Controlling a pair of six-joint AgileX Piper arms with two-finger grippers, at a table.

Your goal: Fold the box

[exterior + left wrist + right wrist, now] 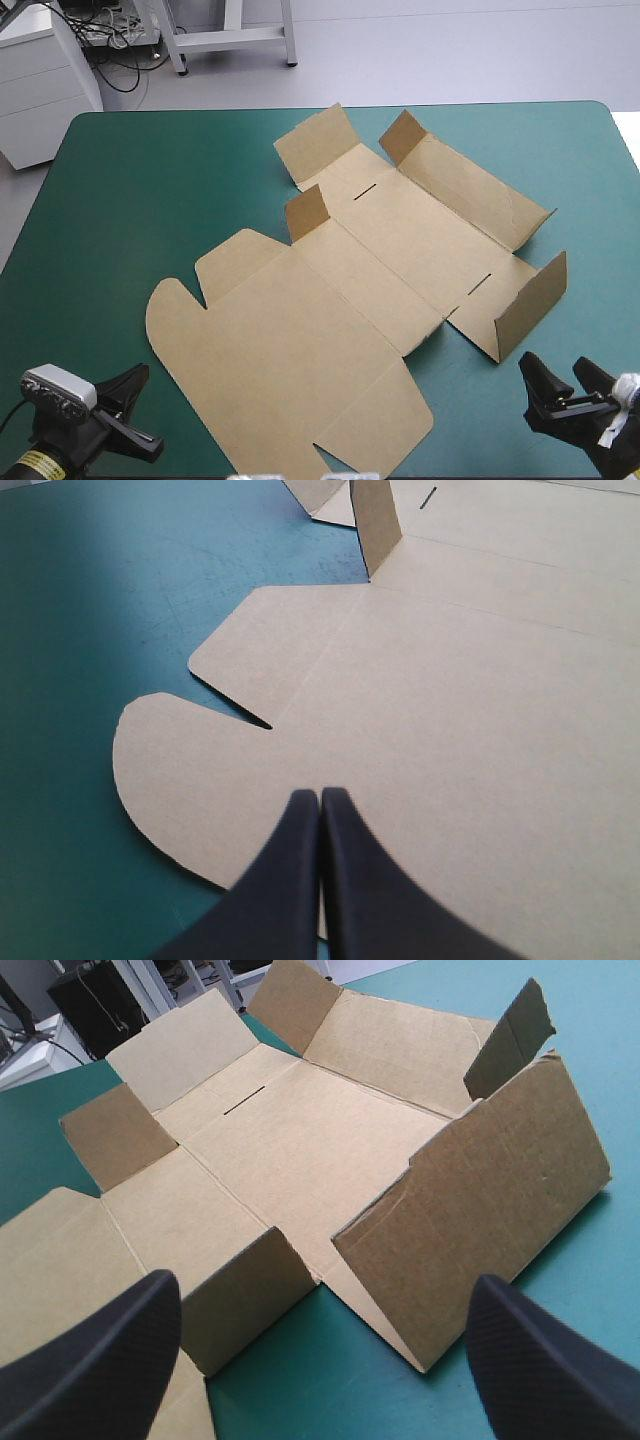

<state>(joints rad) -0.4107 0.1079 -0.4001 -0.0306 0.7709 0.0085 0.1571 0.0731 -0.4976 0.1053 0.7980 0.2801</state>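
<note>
High view shows box (340,300) on teal-green cover (130,200); left end effector (320,798) clenched, right end effector (553,364) released.

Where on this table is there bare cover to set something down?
The flat brown cardboard box sheet fills the middle. The teal-green table cover is bare over the far-left quarter, between the left edge and the rounded flaps, and in the far-right corner beyond the long side panel. The near-right gap beside the upright flap is tight.

Past the teal-green table (120,180) the floor (450,50) is pale grey. A white cabinet (40,80) stands by the far left corner. Next to it are black cables (108,40) and a white metal stand (235,38).
</note>
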